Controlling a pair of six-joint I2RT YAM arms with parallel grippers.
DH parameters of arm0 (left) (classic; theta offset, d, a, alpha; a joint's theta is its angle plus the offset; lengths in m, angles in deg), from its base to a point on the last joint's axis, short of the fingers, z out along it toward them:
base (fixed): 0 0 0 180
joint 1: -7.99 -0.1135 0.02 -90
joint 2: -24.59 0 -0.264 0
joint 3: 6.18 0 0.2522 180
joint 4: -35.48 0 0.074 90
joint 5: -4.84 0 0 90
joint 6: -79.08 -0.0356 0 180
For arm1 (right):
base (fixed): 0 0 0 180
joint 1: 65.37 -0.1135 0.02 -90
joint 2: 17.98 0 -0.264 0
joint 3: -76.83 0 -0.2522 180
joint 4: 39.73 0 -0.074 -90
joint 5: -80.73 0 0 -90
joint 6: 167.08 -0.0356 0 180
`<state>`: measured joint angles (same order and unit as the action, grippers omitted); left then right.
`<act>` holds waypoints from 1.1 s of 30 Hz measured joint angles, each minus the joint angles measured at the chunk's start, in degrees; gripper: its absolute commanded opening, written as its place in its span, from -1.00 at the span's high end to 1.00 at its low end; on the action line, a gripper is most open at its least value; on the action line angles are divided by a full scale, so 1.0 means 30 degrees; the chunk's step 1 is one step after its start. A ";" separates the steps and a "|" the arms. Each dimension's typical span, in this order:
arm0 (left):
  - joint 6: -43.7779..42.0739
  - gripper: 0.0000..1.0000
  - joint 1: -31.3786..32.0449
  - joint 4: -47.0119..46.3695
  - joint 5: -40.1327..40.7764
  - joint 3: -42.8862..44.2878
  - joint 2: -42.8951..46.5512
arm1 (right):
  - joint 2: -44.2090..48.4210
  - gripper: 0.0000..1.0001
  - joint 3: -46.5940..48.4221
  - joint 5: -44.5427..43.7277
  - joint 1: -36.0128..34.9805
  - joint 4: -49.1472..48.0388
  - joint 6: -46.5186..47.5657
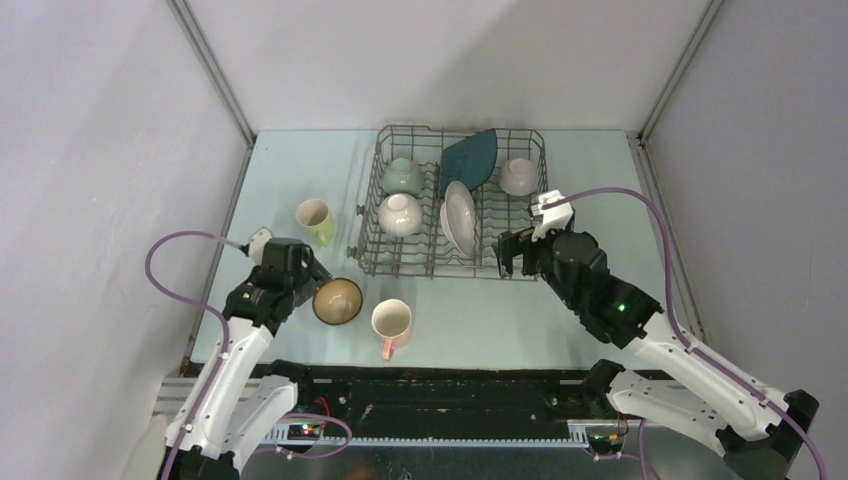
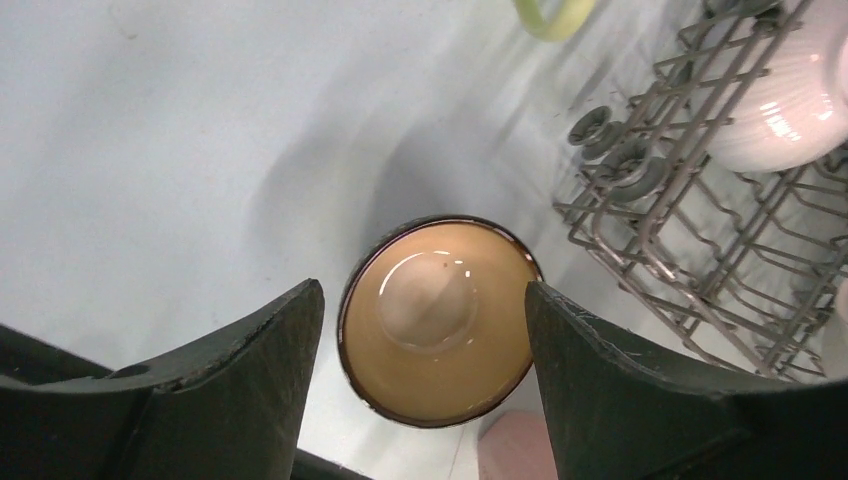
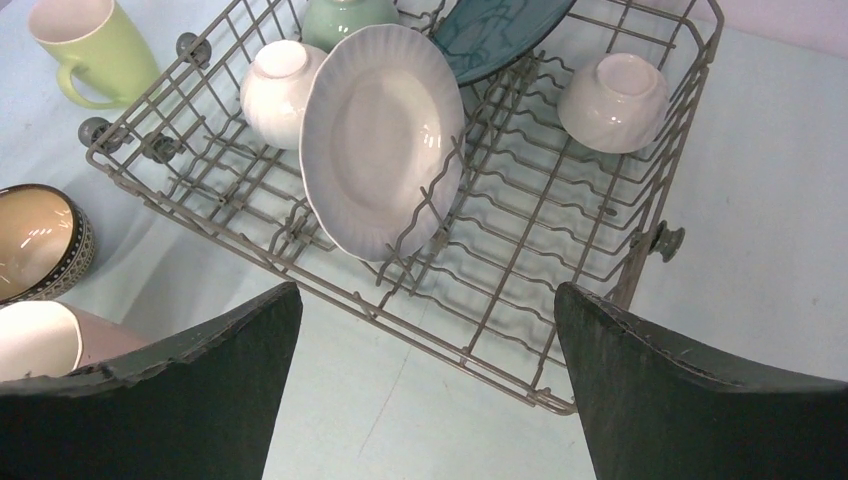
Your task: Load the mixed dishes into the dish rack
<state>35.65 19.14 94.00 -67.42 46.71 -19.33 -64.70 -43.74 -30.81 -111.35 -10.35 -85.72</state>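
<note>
Just beside brown bowl (image 2: 440, 335), left tool (image 2: 424, 290)

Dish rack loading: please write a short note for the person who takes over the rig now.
Grippers: left gripper open above the brown bowl on the table, not gripping. Right gripper open, empty, at the dish rack's near edge.
Done, in rack: pale green bowl, two white bowls, white plate, dark teal plate.
To do, on table: brown bowl, pink mug, yellow-green mug.

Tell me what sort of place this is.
Likely a lab test booth, not a kitchen: plain grey wall panels enclose a pale blue tabletop holding a grey wire dish rack.
</note>
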 measured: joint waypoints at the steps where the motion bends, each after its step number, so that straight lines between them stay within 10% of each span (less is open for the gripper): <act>1: 0.0058 -0.60 0.0000 0.0270 0.0109 -0.0007 0.0066 | -0.0066 -0.99 0.0000 0.0080 0.0000 -0.0044 0.0000; 21: 0.1625 -0.26 0.0000 -0.2339 -0.1457 -0.3694 -0.2280 | -0.0794 -0.99 -0.0066 0.1166 0.0342 -0.0933 0.0044; 26: 0.1960 0.87 -0.0051 -0.2958 -0.1530 -0.3825 -0.3089 | -0.0801 -1.00 -0.0073 0.1290 0.0452 -0.0969 0.0044; 33: 0.1982 1.00 -0.0029 -0.3381 -0.1821 -0.3898 -0.3220 | -0.0838 -1.00 -0.0073 0.1581 0.0495 -0.0976 0.0044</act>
<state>41.59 19.06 83.85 -72.88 35.02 -28.99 -67.21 -43.96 -26.07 -109.86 -13.28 -85.59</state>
